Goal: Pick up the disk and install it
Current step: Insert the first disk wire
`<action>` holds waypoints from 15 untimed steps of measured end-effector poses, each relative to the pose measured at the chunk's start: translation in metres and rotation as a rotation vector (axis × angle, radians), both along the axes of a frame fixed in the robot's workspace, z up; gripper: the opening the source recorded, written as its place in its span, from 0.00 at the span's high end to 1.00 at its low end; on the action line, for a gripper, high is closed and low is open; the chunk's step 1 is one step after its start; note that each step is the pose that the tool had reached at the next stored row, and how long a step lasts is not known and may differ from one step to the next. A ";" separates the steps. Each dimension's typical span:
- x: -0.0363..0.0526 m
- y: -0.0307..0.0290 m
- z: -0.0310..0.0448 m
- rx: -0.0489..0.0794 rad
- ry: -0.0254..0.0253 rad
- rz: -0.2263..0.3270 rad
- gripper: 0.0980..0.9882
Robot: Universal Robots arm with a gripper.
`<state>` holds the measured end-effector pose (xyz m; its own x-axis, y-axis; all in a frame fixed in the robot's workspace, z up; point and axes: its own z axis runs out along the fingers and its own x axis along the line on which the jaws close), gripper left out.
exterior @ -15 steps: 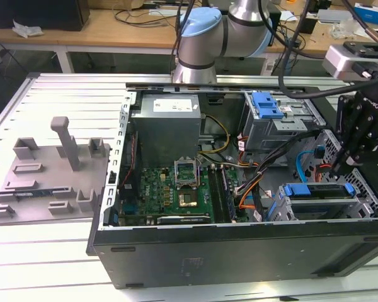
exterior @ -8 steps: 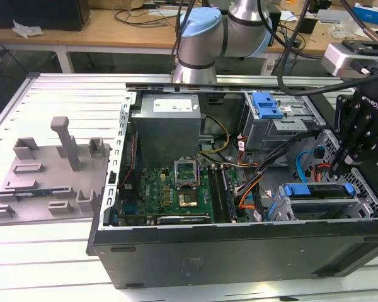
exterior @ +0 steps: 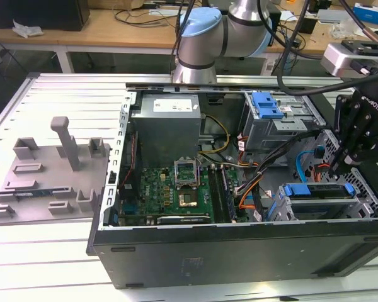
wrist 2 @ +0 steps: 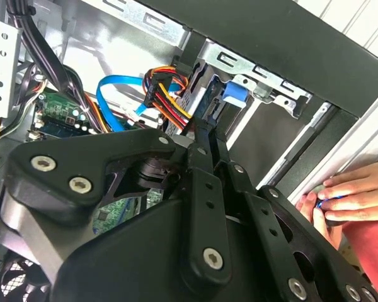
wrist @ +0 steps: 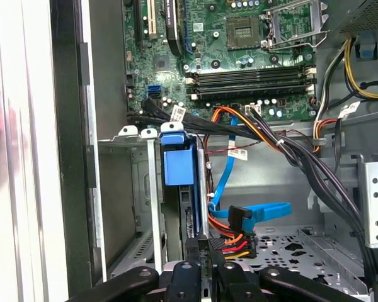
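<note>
The disk (exterior: 318, 192) sits edge-up in the drive cage at the exterior view's right end of the open computer case (exterior: 239, 251). Its blue frame shows along the top. In the first wrist view the disk (wrist: 178, 165) stands upright in the metal bay, blue tab uppermost, and its near end runs in between my fingers. My gripper (exterior: 338, 167) hangs over that end of the disk. The black fingers (wrist 2: 205, 151) lie close together, shut on the disk's edge; the blue tab (wrist 2: 234, 93) shows just past them.
Orange, black and blue cables (wrist: 239, 226) crowd the bay beside the disk. The motherboard (exterior: 176, 189) and power supply (exterior: 167, 123) fill the case's middle. A blue latch (exterior: 266, 104) tops the upper cage. A grey fixture plate (exterior: 47, 173) lies outside. A person's hand (wrist 2: 353, 198) rests by the case.
</note>
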<state>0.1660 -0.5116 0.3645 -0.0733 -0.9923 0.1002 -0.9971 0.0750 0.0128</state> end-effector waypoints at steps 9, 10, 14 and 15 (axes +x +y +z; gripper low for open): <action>-0.0001 -0.0002 -0.0020 0.000 -0.0043 0.002 0.92; -0.0001 -0.0002 -0.0020 0.000 -0.0043 0.002 0.92; 0.0000 -0.0002 -0.0021 0.000 -0.0043 0.002 0.92; -0.0001 -0.0002 -0.0022 -0.001 -0.0044 0.004 0.92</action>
<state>0.1659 -0.5118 0.3624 -0.0698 -0.9925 0.1005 -0.9974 0.0710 0.0084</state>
